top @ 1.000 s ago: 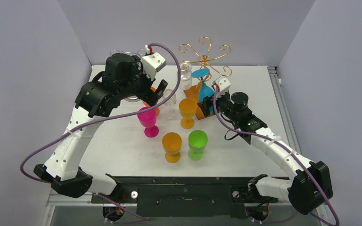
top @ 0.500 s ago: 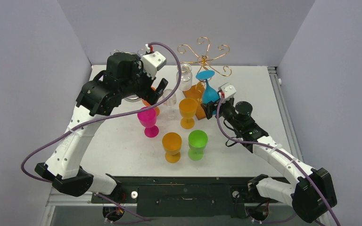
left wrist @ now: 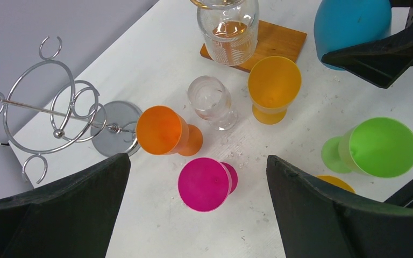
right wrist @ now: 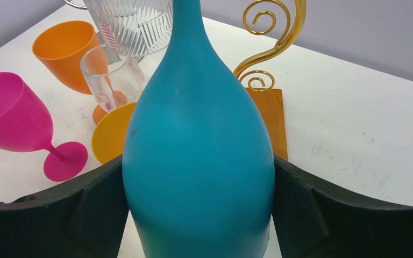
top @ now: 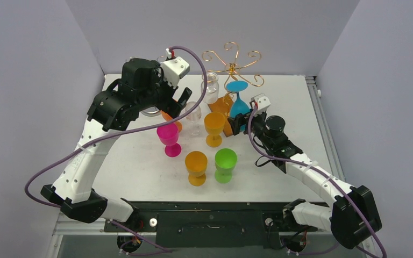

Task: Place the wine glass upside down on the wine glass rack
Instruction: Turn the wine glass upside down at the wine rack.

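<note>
Top external: fixed, high and behind the arm bases (top: 86, 207), tilted down and forward. Whole table (top: 140, 172) in frame, bases along the bottom edge.
Left wrist: raised well above the table, facing down, wide field.
Right wrist: low, near-level, very close. Blue glass (right wrist: 199, 161) fills centre frame.
All three views share the pink glass (left wrist: 204, 184) and wooden base (left wrist: 277, 40).
</note>
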You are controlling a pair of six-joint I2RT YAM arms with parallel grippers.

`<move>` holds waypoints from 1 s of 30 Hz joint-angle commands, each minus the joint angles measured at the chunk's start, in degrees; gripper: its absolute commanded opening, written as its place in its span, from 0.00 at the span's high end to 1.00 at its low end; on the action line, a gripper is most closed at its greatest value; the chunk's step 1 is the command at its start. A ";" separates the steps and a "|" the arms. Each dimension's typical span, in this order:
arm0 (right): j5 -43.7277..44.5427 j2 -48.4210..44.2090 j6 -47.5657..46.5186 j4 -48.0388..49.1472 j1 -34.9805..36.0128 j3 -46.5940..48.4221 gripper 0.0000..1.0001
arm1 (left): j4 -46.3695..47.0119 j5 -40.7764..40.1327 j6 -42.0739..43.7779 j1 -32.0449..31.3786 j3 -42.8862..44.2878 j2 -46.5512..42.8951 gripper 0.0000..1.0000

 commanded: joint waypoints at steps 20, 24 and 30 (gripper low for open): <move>1.04 -3.18 7.18 -6.89 -0.26 -3.22 0.19 | -1.51 -0.54 -2.34 0.36 7.17 4.63 0.04; 1.26 -1.53 6.31 -6.18 -0.34 -1.55 0.19 | -1.51 0.12 -2.31 0.36 9.05 5.91 0.04; 0.88 0.15 5.61 -4.12 -0.51 -0.71 0.18 | -2.04 3.33 -3.17 0.15 15.04 9.79 0.04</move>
